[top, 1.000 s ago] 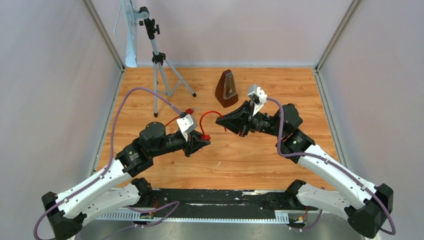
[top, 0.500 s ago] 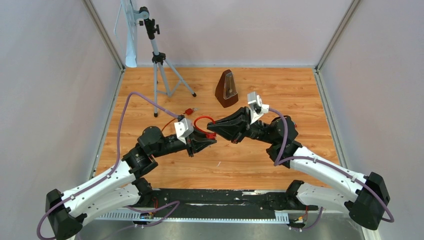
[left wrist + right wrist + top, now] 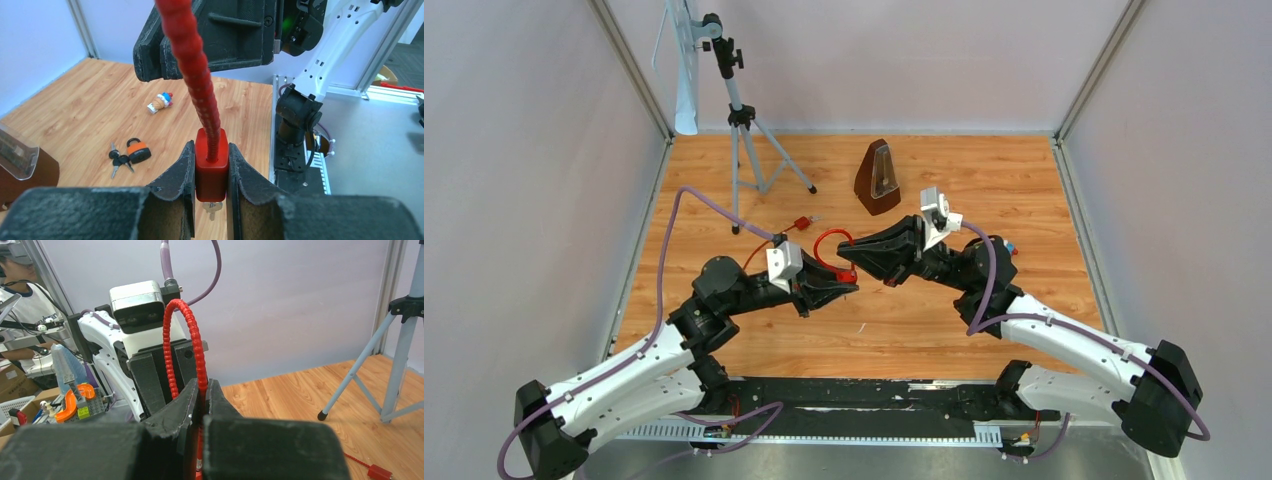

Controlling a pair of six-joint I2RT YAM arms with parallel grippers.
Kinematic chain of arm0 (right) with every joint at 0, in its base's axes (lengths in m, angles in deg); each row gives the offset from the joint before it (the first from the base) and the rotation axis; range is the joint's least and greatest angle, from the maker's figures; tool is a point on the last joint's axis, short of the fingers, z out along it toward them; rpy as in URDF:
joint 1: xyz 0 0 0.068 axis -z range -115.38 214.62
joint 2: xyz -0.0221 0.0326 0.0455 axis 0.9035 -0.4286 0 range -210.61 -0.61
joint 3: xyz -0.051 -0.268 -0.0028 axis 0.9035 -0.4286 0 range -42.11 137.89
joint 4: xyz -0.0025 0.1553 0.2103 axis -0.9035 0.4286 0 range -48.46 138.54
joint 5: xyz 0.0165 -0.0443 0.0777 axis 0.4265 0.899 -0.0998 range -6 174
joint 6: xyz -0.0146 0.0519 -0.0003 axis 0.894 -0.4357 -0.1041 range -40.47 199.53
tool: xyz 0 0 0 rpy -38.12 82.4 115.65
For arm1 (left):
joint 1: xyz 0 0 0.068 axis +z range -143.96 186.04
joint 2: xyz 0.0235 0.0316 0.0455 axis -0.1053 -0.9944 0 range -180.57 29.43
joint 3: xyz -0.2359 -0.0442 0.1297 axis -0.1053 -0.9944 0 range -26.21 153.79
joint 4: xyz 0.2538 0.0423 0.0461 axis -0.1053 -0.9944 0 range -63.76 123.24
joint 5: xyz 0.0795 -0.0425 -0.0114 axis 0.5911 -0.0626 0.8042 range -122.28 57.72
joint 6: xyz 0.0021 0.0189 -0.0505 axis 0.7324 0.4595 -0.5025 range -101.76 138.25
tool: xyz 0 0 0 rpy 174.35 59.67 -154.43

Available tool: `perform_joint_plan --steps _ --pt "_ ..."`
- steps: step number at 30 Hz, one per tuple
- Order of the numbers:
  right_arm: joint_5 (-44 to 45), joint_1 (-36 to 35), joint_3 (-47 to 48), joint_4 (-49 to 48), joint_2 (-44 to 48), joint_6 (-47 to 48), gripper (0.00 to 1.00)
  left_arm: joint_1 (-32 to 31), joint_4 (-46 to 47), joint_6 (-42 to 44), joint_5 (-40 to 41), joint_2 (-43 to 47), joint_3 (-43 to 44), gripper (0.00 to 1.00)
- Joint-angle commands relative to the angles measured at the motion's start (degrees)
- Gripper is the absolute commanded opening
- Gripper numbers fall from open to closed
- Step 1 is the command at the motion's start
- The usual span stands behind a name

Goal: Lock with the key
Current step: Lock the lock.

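Left wrist view, left fingers (image 3: pixel 182 175) clamped on red lock body (image 3: pixel 211 167), right fingers (image 3: pixel 177 407) pinched on its red cable (image 3: pixel 198 347)

a pale wooden table (image 3: pixel 1024 180) lies between plain light walls. a grey tripod (image 3: pixel 742 120) stands at its far left, legs spread on the boards; the right wrist view catches those legs (image 3: pixel 400 365) at its right edge. a dark brown metronome (image 3: pixel 877 178) with a clear front stands upright near the far middle. in the left wrist view, an orange padlock (image 3: pixel 137 150) lies flat on the table, touching a small bunch of dark keys (image 3: pixel 117 161). beyond it lies a small toy (image 3: pixel 161 102) on its side, possibly a clown figure.
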Motion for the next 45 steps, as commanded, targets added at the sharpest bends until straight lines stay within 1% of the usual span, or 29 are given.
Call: perform_joint_plan --steps 1,10,14,23,28,30,32,33,36,39,42,45 --pt "-0.98 -0.68 -0.41 1.11 -0.32 1.52 0.00 -0.17 6.81 -1.76 -0.11 1.52 0.25 0.00" --pt "-7.06 -1.10 -0.48 5.45 -0.90 4.24 0.00 -0.19 9.14 -3.88 8.18 2.01 -0.15 0.00" --pt "-7.34 -1.97 0.11 8.79 -1.89 6.13 0.00 -0.17 10.33 -4.45 10.23 1.74 -0.33 0.00" --pt "-4.70 -2.62 -2.94 12.92 -2.89 6.78 0.00 -0.15 15.71 -6.31 14.93 2.71 -2.36 0.00" --pt "-2.75 -2.70 -5.92 13.07 -2.36 4.36 0.00 -0.23 22.45 -9.04 19.37 4.03 -5.39 0.00" --pt "-1.02 -2.71 -4.81 14.12 -1.71 2.81 0.00 -0.23 22.94 -9.66 20.38 4.49 -6.09 0.00" --pt "2.49 -2.72 -0.95 18.74 -1.34 1.65 0.00 -0.19 22.00 -10.12 20.96 4.84 -6.23 0.00" --pt "3.85 -2.70 1.66 22.90 -1.55 1.65 0.00 -0.24 21.13 -10.41 21.24 4.95 -6.20 0.00" --pt "6.30 -2.63 7.49 28.81 -2.64 1.84 0.03 -0.28 19.21 -12.61 23.33 5.72 -5.75 0.00" --pt "6.56 -2.61 10.54 31.52 -4.20 1.05 0.09 -0.21 16.10 -15.13 25.63 6.25 -4.64 0.00" --pt "7.85 -2.63 12.80 33.10 -4.88 -0.89 0.16 -0.23 11.89 -17.15 27.09 6.15 -1.80 0.00" --pt "9.34 -2.61 14.76 33.84 -3.89 -3.30 0.28 -0.19 5.63 -18.21 28.23 5.81 0.44 0.00"
